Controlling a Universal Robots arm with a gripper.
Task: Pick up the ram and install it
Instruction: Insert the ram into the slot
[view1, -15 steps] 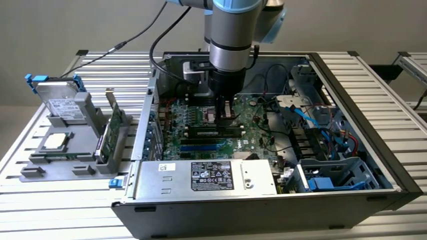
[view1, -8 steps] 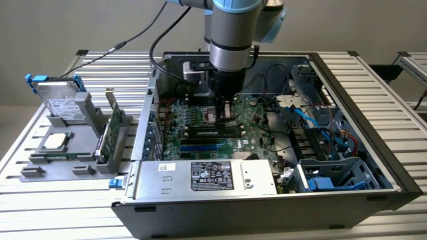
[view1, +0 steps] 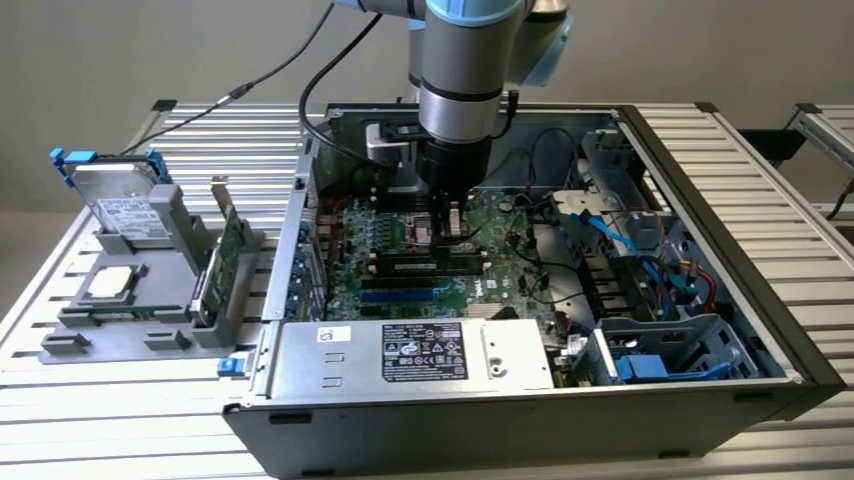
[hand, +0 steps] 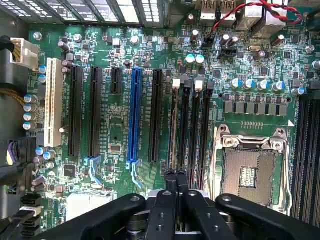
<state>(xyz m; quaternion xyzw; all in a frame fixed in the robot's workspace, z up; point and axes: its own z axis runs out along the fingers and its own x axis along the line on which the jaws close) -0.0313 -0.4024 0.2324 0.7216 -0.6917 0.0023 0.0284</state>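
Note:
My gripper (hand: 175, 176) is deep inside the open computer case (view1: 747, 300), just over the motherboard (hand: 115, 115). Its two black fingers (hand: 169, 180) are pressed together with nothing between them. The fingertips are around the middle of the memory slots (hand: 192, 130) beside the CPU socket (hand: 250, 170). A thin green-gold strip, seen edge-on, stands in the slot closest to the black expansion slots; it looks like the ram (hand: 173, 125). In the exterior view the gripper (view1: 447, 238) points straight down at the board's centre.
A grey holder (view1: 134, 300) at the exterior view's left carries a silver hard drive (view1: 127, 205), a green expansion card (view1: 230, 250) and a chip (view1: 114, 283). Inside the case are the power supply (view1: 414, 352), blue cables (view1: 607, 225) and a drive cage (view1: 667, 355).

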